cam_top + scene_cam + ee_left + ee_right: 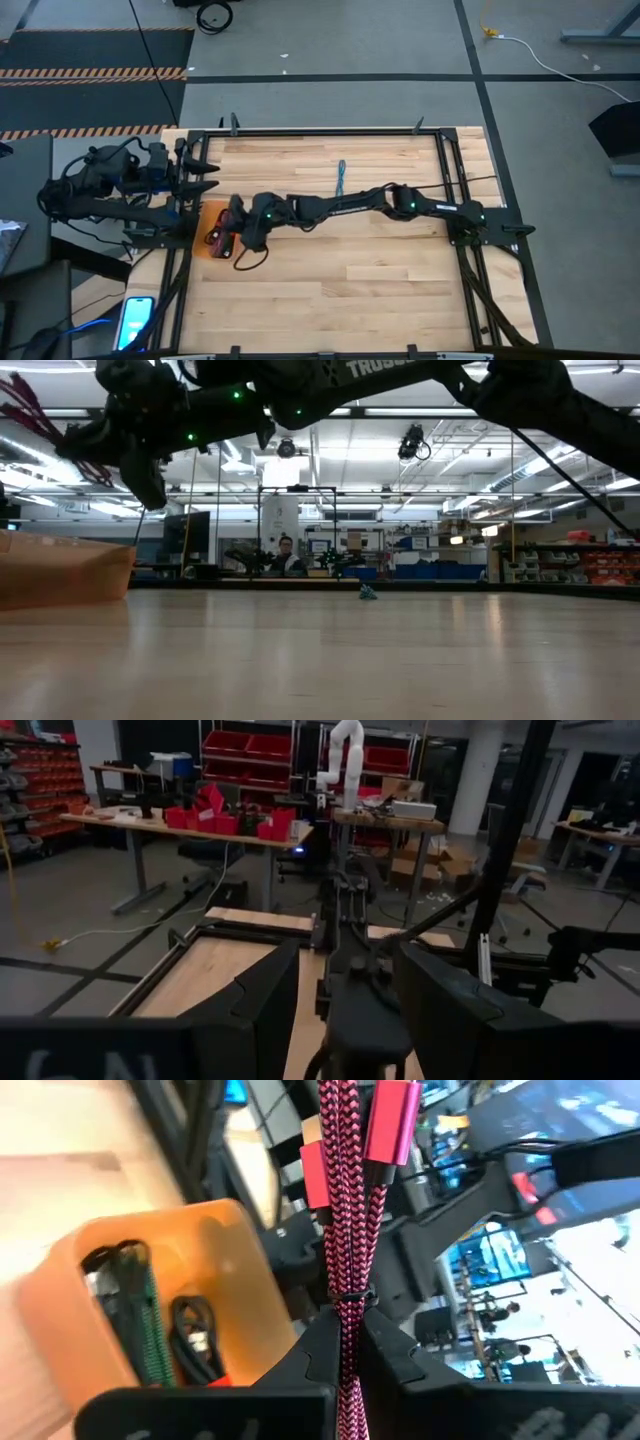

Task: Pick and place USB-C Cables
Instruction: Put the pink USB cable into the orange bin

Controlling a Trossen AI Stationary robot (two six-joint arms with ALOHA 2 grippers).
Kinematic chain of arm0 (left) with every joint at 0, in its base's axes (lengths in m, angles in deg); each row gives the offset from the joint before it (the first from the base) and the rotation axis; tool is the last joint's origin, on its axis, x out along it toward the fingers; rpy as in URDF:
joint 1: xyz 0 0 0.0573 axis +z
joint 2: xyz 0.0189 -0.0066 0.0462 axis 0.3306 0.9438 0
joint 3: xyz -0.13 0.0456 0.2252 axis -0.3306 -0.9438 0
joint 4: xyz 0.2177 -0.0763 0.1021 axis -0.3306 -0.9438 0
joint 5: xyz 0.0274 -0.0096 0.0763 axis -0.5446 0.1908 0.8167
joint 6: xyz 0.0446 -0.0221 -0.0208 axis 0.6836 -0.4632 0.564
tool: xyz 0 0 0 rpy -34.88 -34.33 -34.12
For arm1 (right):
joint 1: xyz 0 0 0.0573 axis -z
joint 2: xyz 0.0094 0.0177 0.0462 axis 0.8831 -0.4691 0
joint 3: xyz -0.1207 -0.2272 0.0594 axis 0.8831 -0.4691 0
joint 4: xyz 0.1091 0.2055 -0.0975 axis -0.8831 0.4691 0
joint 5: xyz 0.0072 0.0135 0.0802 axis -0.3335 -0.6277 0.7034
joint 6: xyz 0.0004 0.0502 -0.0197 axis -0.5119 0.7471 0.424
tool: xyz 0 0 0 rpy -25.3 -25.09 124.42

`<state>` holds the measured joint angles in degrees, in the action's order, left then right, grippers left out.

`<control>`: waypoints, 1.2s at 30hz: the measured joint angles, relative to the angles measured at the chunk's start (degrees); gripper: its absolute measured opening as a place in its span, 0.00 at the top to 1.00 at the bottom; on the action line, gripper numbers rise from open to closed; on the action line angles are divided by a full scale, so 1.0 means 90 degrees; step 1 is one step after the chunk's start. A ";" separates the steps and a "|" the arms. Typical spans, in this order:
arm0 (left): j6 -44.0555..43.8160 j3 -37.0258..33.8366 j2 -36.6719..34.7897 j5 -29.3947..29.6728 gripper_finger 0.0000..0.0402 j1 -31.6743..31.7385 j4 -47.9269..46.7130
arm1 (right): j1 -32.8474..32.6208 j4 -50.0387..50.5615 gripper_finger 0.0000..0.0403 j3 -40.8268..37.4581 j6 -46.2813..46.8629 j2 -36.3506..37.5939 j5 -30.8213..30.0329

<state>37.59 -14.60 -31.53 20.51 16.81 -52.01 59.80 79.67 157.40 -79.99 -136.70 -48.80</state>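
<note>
1. Two arms work over a wooden desk (330, 280); at its far-left edge the left arm sits folded back on its mount, its left hand (205, 172) hanging over the desk's left rim, well apart from the cables.
2. From the left wrist view, the left hand's two dark fingers (250, 1010) stand apart with nothing between them.
3. Just right of that, an orange bin (212, 232) sits at the desk's left edge. The right wrist view shows it holding a green cable (145, 1325) and a black cable (195, 1335), lying side by side inside it.
4. Above the bin hangs the right hand (240, 232), at the end of the right arm, which reaches across the desk from the right side.
5. The right hand's fingers are clamped on a maroon cable (345, 1210), a braided bundle that stands up from between them, its pink-red plugs at the free end; in the low view the bundle (25, 410) is held well clear of the desk, above the bin (60, 570).
6. Farther right, near the middle of the far half of the desk, a teal-blue cable (341, 178) lies stretched out alone.
</note>
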 joint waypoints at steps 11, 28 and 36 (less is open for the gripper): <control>-0.0325 -0.0015 0.0138 0.0000 0.57 -0.0001 0.0012 | 0.0085 0.0043 0.95 -0.0005 -0.0275 -0.0036 0.0122; -0.0794 -0.0012 0.0448 -0.0001 0.57 -0.0001 0.0735 | 0.0188 -0.0269 0.93 -0.0144 -0.0379 -0.0033 0.0865; -0.1006 -0.0012 0.0962 -0.0098 0.57 -0.0001 0.0721 | 0.0283 -0.0232 0.92 -0.0143 -0.0281 -0.0033 0.0870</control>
<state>28.53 -14.71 -22.88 19.64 16.80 -45.52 62.35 77.58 156.11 -82.52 -136.99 -40.97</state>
